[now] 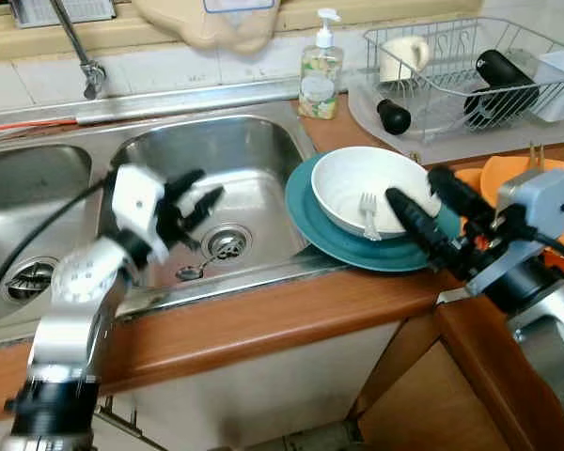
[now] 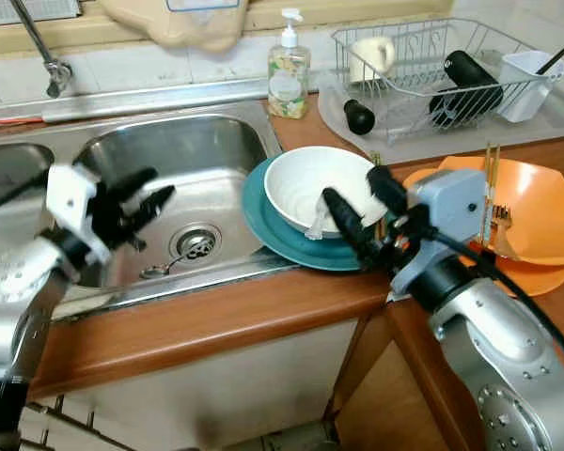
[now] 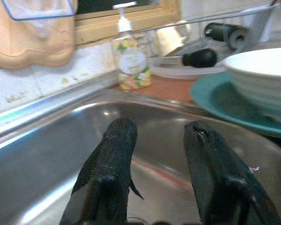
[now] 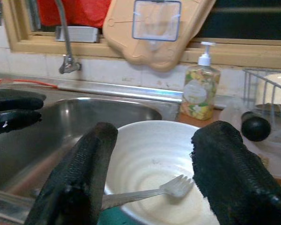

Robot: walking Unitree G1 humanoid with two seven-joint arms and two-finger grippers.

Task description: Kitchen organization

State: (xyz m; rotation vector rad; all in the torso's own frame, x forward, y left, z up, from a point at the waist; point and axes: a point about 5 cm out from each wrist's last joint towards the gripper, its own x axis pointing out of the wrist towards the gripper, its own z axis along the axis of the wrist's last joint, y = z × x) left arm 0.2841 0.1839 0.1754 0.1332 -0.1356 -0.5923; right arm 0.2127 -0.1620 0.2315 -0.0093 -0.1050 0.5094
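At the right edge of the steel sink (image 1: 254,141), a white bowl (image 1: 357,183) sits on a teal plate (image 1: 310,221) that rests on the wooden bench (image 1: 263,315), its left rim reaching over the sink's edge. A fork (image 1: 368,214) lies inside the bowl, tines up toward the far side. The right pincer (image 1: 430,207) comes in from the right, its two black fingers spread wide with nothing between them; the nearer finger lies across the bowl's right rim and the farther one sits just past it. From the right wrist view the fork (image 4: 154,190) shows between the two parted fingers, handle pointing left.

The left pincer (image 1: 195,195) hangs over the right-hand basin, above the drain (image 1: 227,242), its fingers set apart and holding nothing. A spoon (image 1: 195,271) lies on the basin floor just near of the drain.

To the right of the bowl, orange plates (image 2: 536,211) are stacked on the bench with some cutlery on them. Farther back stands a soap dispenser (image 1: 321,73) at the sink's far right corner, and right of it a wire dish rack (image 1: 461,70) holding a cream mug (image 1: 403,54), a black bottle (image 1: 503,75) and a white container (image 1: 559,80). A tap (image 1: 80,52) rises at the far left, with a tan cutting board (image 4: 154,28) hanging on the wall behind the sink
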